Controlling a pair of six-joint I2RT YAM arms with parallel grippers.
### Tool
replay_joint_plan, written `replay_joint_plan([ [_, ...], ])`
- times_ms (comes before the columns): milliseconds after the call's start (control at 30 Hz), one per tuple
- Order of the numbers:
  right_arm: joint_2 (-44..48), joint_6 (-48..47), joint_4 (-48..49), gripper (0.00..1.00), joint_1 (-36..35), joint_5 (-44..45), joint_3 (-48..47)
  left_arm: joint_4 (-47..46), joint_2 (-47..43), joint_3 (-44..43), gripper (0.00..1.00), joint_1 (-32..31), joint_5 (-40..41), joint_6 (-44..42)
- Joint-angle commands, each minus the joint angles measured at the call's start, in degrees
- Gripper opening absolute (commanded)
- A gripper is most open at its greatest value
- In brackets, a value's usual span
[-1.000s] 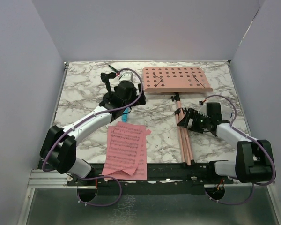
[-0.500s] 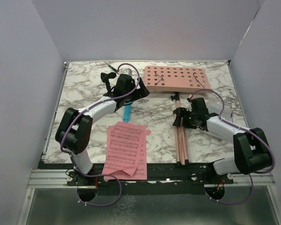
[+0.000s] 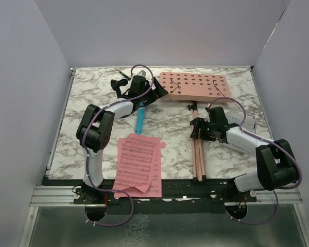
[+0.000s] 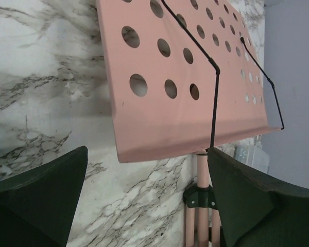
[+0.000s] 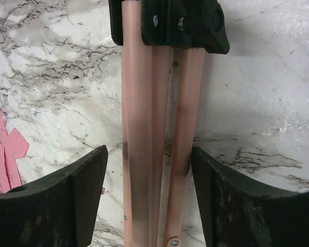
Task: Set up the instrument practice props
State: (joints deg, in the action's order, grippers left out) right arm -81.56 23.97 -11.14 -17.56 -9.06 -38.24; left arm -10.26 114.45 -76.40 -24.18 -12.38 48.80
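The salmon-pink music stand lies flat on the marble table, its hole-punched desk (image 3: 194, 86) at the back and its folded legs (image 3: 198, 152) pointing toward me. My left gripper (image 3: 157, 92) is open beside the desk's left near corner (image 4: 159, 118), with nothing between its fingers (image 4: 51, 195). My right gripper (image 3: 198, 128) straddles the legs (image 5: 144, 128) just below their black bracket (image 5: 170, 20), and a gap shows only on the left side. The light-blue stick (image 3: 140, 119) lies left of the stand. The pink sheet-music pages (image 3: 139, 163) lie near the front edge.
A small black object with a green tip (image 3: 118, 84) sits at the back left. White walls enclose the table on three sides. A metal rail (image 3: 51, 195) runs along the front by the arm bases.
My left arm has stretched back and right to the desk's corner, uncovering the blue stick. My right gripper has slid left over the legs, its jaws have narrowed, and the legs' near ends have swung slightly left.
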Motion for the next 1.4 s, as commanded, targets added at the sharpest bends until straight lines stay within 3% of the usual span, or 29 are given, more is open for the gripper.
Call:
replay_joint_plan([
  [0, 1.4, 0.1, -2.7, 0.71, -0.3, -0.1, 0.9, -4.5, 4.4, -4.8, 0.99, 1.0, -5.2, 3.5],
  [167, 2.4, -0.5, -3.0, 0.72, -0.2, -1.4, 0.8, -6.7, 9.8, -8.8, 0.98, 2.0, -6.8, 9.9],
  [467, 4.3, -1.5, -2.9, 0.73, -0.3, -4.0, 0.4, -4.6, 16.9, -16.6, 0.83, 2.2, -9.2, 13.2],
  [900, 5.0, -0.5, 0.9, 0.79, -0.2, -7.8, 0.8, -10.6, 17.3, -15.2, 0.31, 2.2, -12.8, 15.5],
  [1100, 4.8, 2.5, 2.2, 0.82, 0.0, -7.0, 2.0, -11.7, 15.3, -15.8, 0.0, 2.1, -14.3, 15.5],
  [1367, 3.5, 5.3, 4.4, 0.82, 1.7, -7.5, 3.1, -15.3, 10.9, -15.7, 0.0, 1.8, -17.2, 18.3],
])
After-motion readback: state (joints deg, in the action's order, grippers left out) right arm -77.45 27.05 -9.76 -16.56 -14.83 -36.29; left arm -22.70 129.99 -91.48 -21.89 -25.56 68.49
